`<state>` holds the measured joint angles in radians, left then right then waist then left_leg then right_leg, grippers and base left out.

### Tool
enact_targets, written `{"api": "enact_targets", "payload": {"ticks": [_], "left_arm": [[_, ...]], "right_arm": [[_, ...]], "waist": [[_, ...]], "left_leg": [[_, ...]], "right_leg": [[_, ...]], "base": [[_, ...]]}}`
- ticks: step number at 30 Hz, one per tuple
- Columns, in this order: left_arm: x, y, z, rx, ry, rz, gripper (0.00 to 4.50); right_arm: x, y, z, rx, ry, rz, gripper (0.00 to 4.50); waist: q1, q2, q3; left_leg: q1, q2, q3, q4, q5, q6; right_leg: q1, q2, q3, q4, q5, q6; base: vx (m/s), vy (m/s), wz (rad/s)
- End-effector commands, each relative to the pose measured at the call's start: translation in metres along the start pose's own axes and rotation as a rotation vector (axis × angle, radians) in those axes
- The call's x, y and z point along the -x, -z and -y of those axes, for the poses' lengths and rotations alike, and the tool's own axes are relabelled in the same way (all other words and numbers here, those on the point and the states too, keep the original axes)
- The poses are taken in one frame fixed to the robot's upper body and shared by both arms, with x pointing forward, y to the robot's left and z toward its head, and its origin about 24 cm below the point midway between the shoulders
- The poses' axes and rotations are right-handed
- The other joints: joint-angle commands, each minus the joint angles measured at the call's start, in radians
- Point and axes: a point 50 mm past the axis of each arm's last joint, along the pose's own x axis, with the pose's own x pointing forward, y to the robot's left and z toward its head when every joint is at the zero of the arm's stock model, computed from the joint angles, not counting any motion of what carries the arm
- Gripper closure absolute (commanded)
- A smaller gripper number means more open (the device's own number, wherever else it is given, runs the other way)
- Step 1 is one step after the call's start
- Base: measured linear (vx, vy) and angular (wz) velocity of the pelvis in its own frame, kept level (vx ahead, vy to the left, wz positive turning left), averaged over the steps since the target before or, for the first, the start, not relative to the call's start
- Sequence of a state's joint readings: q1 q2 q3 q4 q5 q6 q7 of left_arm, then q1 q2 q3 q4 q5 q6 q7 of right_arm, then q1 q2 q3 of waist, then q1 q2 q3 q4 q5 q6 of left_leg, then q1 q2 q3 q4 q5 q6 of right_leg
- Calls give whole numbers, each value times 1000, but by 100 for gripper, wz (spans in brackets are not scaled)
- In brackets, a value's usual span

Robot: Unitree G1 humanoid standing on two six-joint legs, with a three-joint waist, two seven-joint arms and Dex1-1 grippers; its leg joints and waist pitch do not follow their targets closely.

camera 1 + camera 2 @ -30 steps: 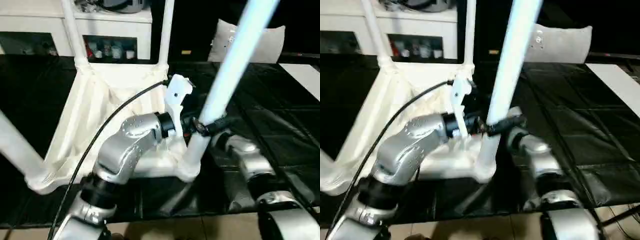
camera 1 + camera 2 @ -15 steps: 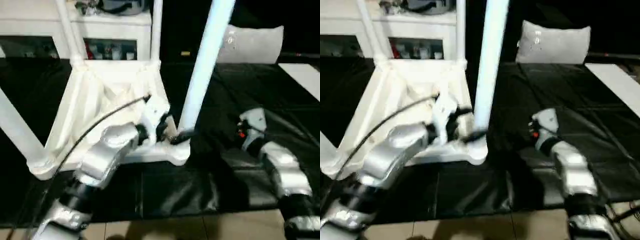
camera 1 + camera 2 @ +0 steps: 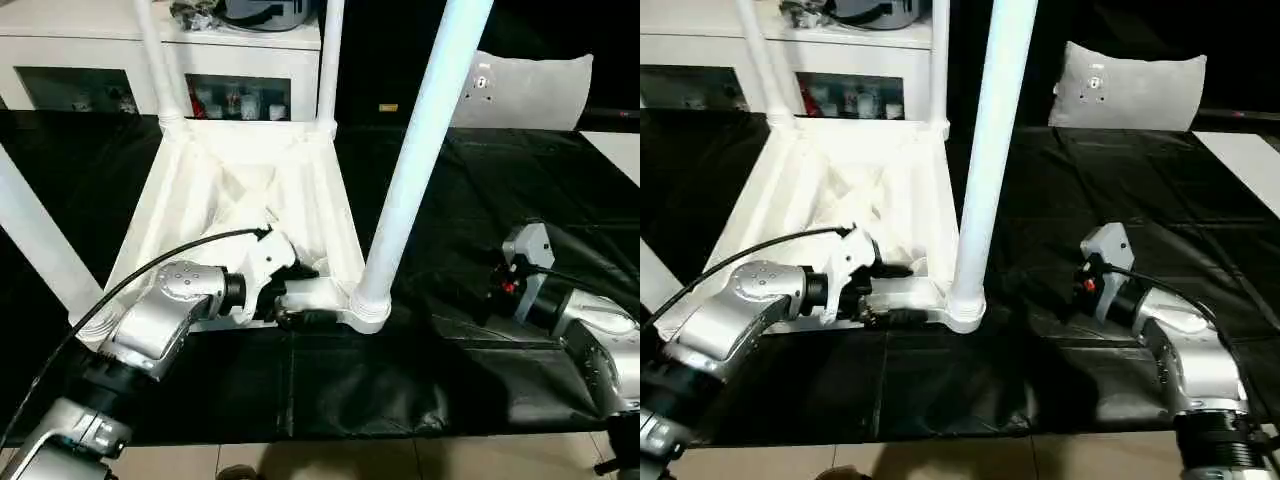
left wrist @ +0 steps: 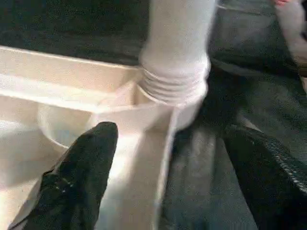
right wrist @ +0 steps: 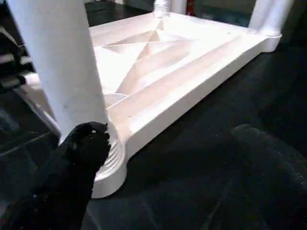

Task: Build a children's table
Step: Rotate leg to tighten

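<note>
Black sheeting [image 3: 400, 380] fronts white cabinet [image 3: 250, 60], grey cushion [image 3: 530, 90].

You're in what looks like a home room: a white cabinet [image 3: 160, 60] with glass doors and small items behind them stands at the back, a grey cushion [image 3: 1130, 90] rests nearby, and black sheeting [image 3: 480, 360] covers the table.
</note>
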<state>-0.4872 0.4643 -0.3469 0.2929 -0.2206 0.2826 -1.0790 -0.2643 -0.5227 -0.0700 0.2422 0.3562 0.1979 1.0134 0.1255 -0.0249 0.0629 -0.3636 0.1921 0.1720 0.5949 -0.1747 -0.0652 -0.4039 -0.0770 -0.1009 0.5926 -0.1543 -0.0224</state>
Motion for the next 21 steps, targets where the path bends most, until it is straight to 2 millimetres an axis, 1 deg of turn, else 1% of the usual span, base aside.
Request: {"api": "enact_targets", "payload": {"ticks": [1, 2, 3, 4, 5, 6, 8, 9, 10, 11, 13, 14, 15, 16, 17, 18, 19, 20, 21], "left_arm": [[-1, -2, -1, -37, 37, -21, 89], [-1, -2, -1, -37, 37, -21, 89], [-2, -1, -2, -43, 37, -27, 96], [-3, 0, -2, -44, 34, -31, 104], [-5, 1, -3, -49, 31, -42, 104], [-6, 4, -5, -53, 25, -57, 128], [-8, 6, -7, -60, 20, -71, 136], [-8, 7, -8, -60, 18, -72, 140], [-9, 7, -9, -59, 22, -72, 149], [-9, 8, -10, -57, 27, -72, 162], [-9, 9, -12, -55, 32, -78, 179], [-8, 10, -15, -53, 28, -82, 182], [-8, 11, -16, -54, 26, -86, 189], [-8, 11, -17, -56, 27, -91, 200], [-8, 11, -17, -57, 28, -93, 213], [-8, 11, -18, -59, 31, -96, 221], [-8, 11, -19, -58, 33, -98, 230], [-8, 12, -20, -59, 35, -99, 230], [-8, 12, -21, -58, 39, -101, 246]], "right_arm": [[4, -3, -3, -7, -27, -13, 0], [4, -3, -3, -7, -27, -13, 0], [4, -2, -3, -6, -38, -25, 0], [4, -2, -4, -4, -42, -30, 0], [4, -2, -4, -3, -48, -34, 0], [4, -1, -5, 4, -52, -36, 0], [4, -1, -6, 0, -62, -38, 0], [4, -1, -6, -1, -65, -38, 0], [4, 0, -6, -3, -66, -41, 0], [5, 0, -6, -5, -63, -43, 0], [6, 1, -3, 1, -42, -54, 0], [8, 2, -3, -49, -48, -52, 0], [8, 1, -4, -54, -57, -41, 0], [9, -1, -3, -34, -41, -27, 0], [9, -1, -3, -22, -31, -24, 0], [9, -2, -2, -5, -17, -21, 0], [9, -1, -5, -7, -35, -21, 0], [9, -1, -7, -13, -54, -22, 0], [8, -2, -9, 6, -67, -18, 0]], "waist": [[4, 4, -64], [6, 4, -65], [10, 26, -66], [7, 18, -65], [9, 11, -66], [12, 16, -66], [15, 12, -67], [16, 13, -67], [18, 22, -68], [17, 17, -68], [20, 18, -70], [24, 33, -70], [21, 29, -69], [22, 29, -70], [23, 27, -72], [24, 29, -73], [23, 29, -72], [23, 34, -72], [23, 31, -72]], "left_leg": [[16, 38, -18, -79, -334, 16], [16, 38, -18, -80, -335, 16], [17, 40, -22, -80, -340, 9], [18, 40, -18, -80, -347, 11], [18, 38, -19, -79, -345, 11], [17, 36, -18, -77, -337, 15], [16, 34, -17, -76, -323, 20], [16, 36, -18, -77, -318, 20], [17, 37, -19, -76, -320, 18], [17, 36, -16, -76, -321, 21], [16, 37, -17, -76, -313, 22], [16, 37, -20, -76, -314, 20], [17, 36, -17, -77, -318, 24], [16, 37, -17, -76, -321, 22], [14, 37, -17, -76, -315, 24], [16, 37, -17, -75, -314, 24], [14, 36, -17, -75, -312, 25], [16, 36, -17, -75, -314, 26], [14, 35, -16, -74, -312, 28]], "right_leg": [[43, -81, 47, -100, -507, -95], [44, -81, 47, -99, -506, -95], [45, -84, 48, -95, -494, -103], [42, -80, 47, -103, -492, -101], [46, -81, 47, -97, -485, -102], [45, -82, 47, -99, -496, -99], [47, -81, 45, -102, -511, -87], [46, -82, 45, -102, -511, -87], [46, -83, 45, -101, -508, -90], [45, -81, 45, -103, -504, -91], [46, -81, 46, -99, -488, -97], [47, -83, 46, -97, -480, -102], [46, -79, 45, -104, -481, -101], [49, -79, 45, -100, -463, -107], [50, -80, 45, -96, -452, -109], [48, -82, 45, -96, -456, -111], [48, -82, 45, -97, -464, -110], [48, -82, 45, -100, -470, -107], [49, -81, 44, -100, -473, -104]], "base": [[0, 0, 0], [0, 0, 0], [0, 0, 0], [0, 0, 0], [0, 0, 0], [0, 0, 0], [0, 0, 0], [0, 0, 0], [0, 0, 0], [0, 0, 0], [0, 0, 0], [0, 0, 0], [0, 0, 0], [0, 0, 0], [0, 0, 0], [0, 0, 0], [0, 0, 0], [0, 0, 0], [0, 0, 0]]}}
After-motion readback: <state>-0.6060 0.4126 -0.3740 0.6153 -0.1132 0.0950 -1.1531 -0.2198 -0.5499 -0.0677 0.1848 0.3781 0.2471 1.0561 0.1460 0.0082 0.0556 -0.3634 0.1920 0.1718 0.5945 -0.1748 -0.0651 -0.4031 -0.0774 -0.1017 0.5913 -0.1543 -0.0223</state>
